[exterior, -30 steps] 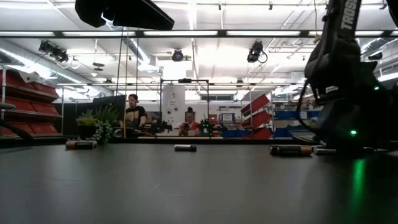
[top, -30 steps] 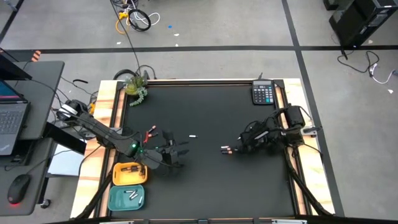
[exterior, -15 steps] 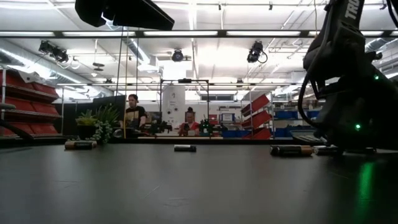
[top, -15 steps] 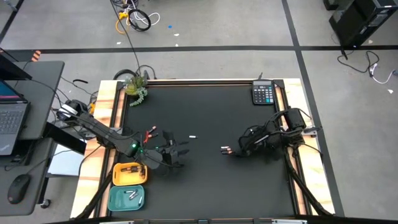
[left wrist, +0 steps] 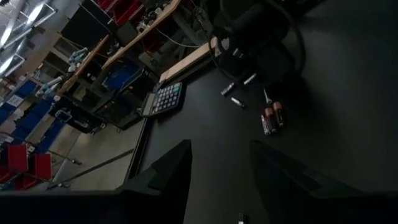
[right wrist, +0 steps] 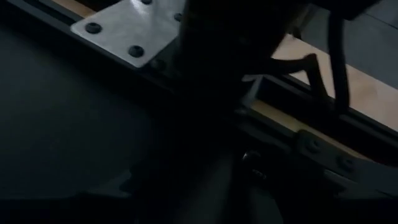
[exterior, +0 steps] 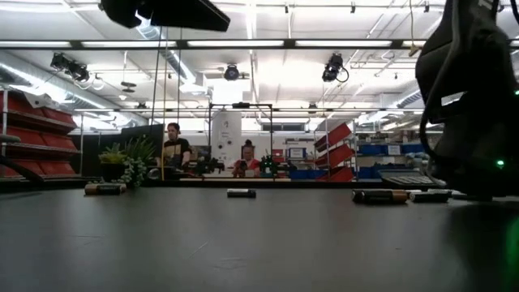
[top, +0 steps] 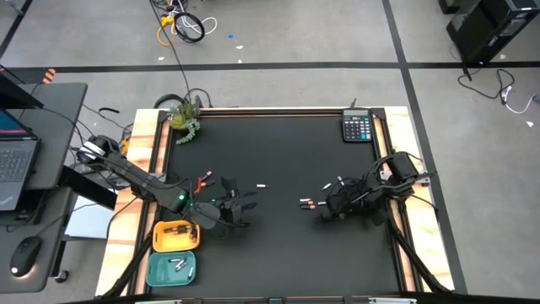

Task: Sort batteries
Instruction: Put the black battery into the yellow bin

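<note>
Left gripper hangs high over the mat near the front-left, jaws apart, nothing between them in the left wrist view. Right gripper sits low at the right side of the table, just beside the batteries there; its fingers aren't readable in its own wrist view or from above, but it appears to stand wide with nothing visibly held.

Batteries: a pair of dark ones with copper ends lies side by side on the mat, right of center, just off the right gripper. 3 small silvery ones lie scattered nearer the right arm's base. 1 white battery lies alone mid-table, near the left gripper. Yellow tray at the front-left holds a few dark ones, teal tray in front of it holds a couple of pale ones. Calculator in the far-right corner, plant far-left, both off the work.

Step in hand, my read: right arm draws back toward its base, leaving the dark pair lying. For a later pick: line the jaws across 1 battery's short axis, not both at once, since they touch and a wide pinch would grab or roll 2. Come straight down, fingers straddling, close at mid-length so it doesn't pivot. Cylinders roll easily on this flat mat, so no sideways nudge. Dark ones look bound for yellow, pale for teal.
</note>
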`<state>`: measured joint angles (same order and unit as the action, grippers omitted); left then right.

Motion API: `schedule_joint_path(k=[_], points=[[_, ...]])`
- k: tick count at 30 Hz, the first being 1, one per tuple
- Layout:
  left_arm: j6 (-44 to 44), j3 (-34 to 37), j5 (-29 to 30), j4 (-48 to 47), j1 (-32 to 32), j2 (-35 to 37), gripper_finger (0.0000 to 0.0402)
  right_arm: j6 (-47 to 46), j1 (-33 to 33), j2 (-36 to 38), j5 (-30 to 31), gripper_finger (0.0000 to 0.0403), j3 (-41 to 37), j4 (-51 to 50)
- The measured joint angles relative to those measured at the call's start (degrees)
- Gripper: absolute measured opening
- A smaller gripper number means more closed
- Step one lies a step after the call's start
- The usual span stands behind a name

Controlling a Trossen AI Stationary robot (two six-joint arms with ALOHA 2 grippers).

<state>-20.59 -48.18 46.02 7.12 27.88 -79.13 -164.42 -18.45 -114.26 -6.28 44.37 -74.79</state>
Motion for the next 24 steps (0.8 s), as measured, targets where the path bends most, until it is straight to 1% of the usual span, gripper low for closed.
schedule_joint_path(k=[6, 17, 20, 24], points=[[-0.64, -2.29, -0.02, -2.65, 0.02, 0.00, 0.0172, -3.16, -3.00, 0.00, -3.38, 0.0254, 1.73, -0.42], [-0.59, -2.43, -0.02, -2.91, 0.37, 0.00, 0.0172, -7.17, -9.30, 0.00, -8.92, 0.0255, 4.52, -0.63], [-0.59, -2.43, -0.04, -2.91, 0.42, 0.00, 0.0172, -9.54, -11.39, 0.00, -9.47, 0.0256, 5.78, -0.93], [-0.58, -2.43, -0.05, -2.91, 0.39, 0.00, 0.0172, -11.73, -12.22, 0.00, -7.93, 0.0258, 7.03, -3.13]])
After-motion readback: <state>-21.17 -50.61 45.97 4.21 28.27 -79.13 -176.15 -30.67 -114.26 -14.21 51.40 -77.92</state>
